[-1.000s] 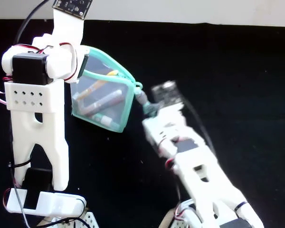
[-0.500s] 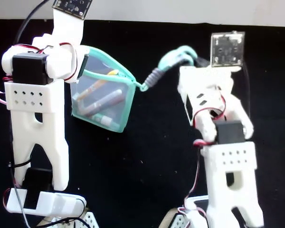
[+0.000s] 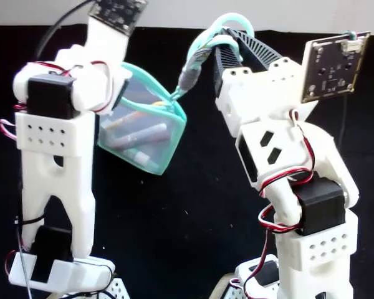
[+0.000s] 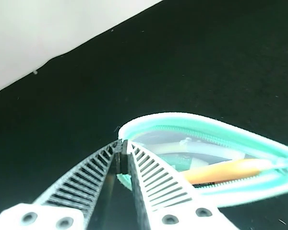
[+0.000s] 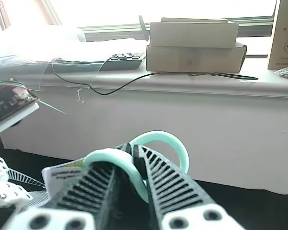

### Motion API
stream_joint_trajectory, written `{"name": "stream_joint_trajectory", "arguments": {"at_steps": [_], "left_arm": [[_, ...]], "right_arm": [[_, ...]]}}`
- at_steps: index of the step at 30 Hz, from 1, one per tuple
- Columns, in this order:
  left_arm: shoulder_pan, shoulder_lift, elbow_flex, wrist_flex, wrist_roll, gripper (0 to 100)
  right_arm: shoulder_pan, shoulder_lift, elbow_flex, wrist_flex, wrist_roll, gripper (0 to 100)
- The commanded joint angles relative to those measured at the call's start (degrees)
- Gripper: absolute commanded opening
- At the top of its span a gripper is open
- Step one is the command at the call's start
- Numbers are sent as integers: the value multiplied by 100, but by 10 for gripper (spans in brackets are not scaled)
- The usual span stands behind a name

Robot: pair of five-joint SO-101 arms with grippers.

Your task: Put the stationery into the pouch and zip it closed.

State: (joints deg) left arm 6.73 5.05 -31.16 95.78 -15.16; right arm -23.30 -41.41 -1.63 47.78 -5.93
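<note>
A clear pouch with mint trim [image 3: 151,134] hangs in the air, tilted, with pens [image 3: 140,134] lying inside it. My left gripper [image 4: 122,152] is shut on the pouch's rim at one end. An orange pen [image 4: 230,170] and a white one lie behind the zipper line [image 4: 201,129]. From the pouch's other end a grey cord leads up to a mint loop strap [image 3: 217,38]. My right gripper [image 3: 223,43] is raised high and shut on that strap [image 5: 156,141], which curls out past its fingers [image 5: 158,170].
Black cloth [image 3: 193,224] covers the table under both arms. A white wall and a sill [image 5: 206,81] with boxes, a keyboard and a cable lie beyond the table's far edge. The two arms stand close together, with the pouch between them.
The right arm swung up and over from low beside the pouch, lifting the strap high. The left arm and the pouch shifted slightly right.
</note>
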Motion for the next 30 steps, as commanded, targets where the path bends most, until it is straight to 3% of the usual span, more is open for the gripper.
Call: {"name": "stream_joint_trajectory", "arguments": {"at_steps": [1,10,30], "left_arm": [[295,400,514,53,-26,7],[180,365,541,88,-44,7],[1789,409,549,-440,-316,11]], "right_arm": [[180,-154,-400,4,-105,7],[558,-198,-787,22,-88,7],[549,-145,-1244,189,-88,7]]}}
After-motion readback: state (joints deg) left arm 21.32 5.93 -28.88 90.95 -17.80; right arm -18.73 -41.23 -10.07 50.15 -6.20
